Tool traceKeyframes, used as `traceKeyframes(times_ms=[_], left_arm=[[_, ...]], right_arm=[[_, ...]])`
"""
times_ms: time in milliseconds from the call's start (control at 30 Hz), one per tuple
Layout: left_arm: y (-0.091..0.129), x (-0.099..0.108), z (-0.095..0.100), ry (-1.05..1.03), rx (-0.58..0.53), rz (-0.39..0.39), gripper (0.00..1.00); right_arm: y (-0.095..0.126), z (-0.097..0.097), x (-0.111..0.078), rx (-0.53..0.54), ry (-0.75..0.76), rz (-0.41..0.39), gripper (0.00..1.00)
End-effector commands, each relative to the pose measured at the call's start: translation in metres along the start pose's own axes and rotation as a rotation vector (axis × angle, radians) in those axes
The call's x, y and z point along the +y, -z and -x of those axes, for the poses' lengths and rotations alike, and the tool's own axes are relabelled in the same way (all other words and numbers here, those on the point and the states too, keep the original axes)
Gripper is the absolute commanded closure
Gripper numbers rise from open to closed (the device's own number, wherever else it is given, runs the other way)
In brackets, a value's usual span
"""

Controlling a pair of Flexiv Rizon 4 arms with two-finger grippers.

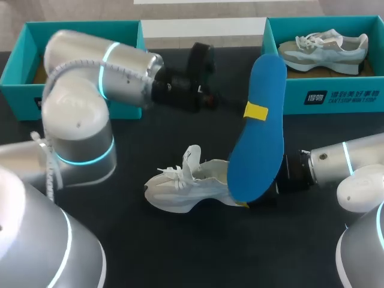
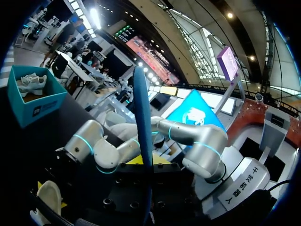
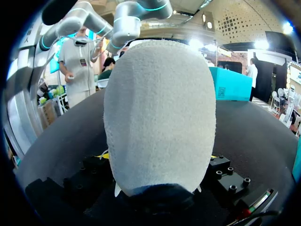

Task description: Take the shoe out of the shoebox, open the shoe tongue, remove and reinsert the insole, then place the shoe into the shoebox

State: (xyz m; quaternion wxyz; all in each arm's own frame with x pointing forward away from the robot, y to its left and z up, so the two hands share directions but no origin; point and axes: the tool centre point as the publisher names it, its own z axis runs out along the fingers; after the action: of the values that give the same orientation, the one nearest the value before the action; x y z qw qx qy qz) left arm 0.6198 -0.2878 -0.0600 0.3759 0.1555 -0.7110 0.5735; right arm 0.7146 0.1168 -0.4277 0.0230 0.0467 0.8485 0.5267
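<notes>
Standing tilted over the middle of the table [image 1: 180,252], the blue insole [image 1: 258,138] has its heel up near the right box [image 1: 366,83] and its toe low, just above the heel end of the shoe [image 1: 186,192]. The shoe stands on its sole, laces loose and tongue lifted, apart from both boxes, with bare table in front of it and to its left. The left box [image 1: 18,84] sits at the back left corner, half hidden by the left arm [image 1: 102,72]. The right box, at the back right edge, holds a 2nd shoe [image 1: 324,51].

The left arm is folded on itself and stretches level toward the insole. The left gripper [image 2: 145,161] pinches the insole's long edge near mid-length, 1 yellow tip on each face (the head view shows only the 1 on the blue underside). The right arm [image 1: 342,162] comes in low from the right. The right gripper [image 3: 160,156] stands wide, its 2 tips against the 2 sides of the heel, with the grey fabric face toward its camera.

Dark print [image 1: 351,96] runs along the right box's front wall.
</notes>
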Motion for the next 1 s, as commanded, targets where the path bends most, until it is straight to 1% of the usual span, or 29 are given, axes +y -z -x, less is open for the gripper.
traceKeyframes(times_ms=[33,67,233,433,667,767,1000], left_arm=[[0.02,-0.003,-0.022,0.011,-0.032,0.048,1.0],[0.022,-0.003,-0.025,0.018,-0.025,0.059,1.0],[0.027,-0.003,-0.037,0.02,-0.043,0.06,1.0],[0.035,0.002,-0.051,0.017,-0.047,0.03,1.0],[0.035,0.007,-0.059,0.025,-0.066,0.029,1.0],[0.036,0.007,-0.059,0.037,-0.065,0.017,1.0],[0.036,0.007,-0.059,0.037,-0.065,0.017,1.0]], right_arm=[[-0.004,0.001,-0.001,-0.001,-0.001,-0.006,1.0],[-0.004,0.001,-0.001,-0.001,-0.001,-0.006,1.0],[-0.004,0.001,-0.001,-0.001,-0.001,-0.006,1.0],[-0.004,0.001,-0.001,-0.001,-0.001,-0.006,1.0],[-0.004,0.001,-0.001,-0.001,-0.001,-0.006,1.0],[-0.004,0.001,-0.001,-0.001,-0.001,-0.006,1.0],[-0.004,0.001,-0.001,-0.001,-0.001,-0.006,1.0]])
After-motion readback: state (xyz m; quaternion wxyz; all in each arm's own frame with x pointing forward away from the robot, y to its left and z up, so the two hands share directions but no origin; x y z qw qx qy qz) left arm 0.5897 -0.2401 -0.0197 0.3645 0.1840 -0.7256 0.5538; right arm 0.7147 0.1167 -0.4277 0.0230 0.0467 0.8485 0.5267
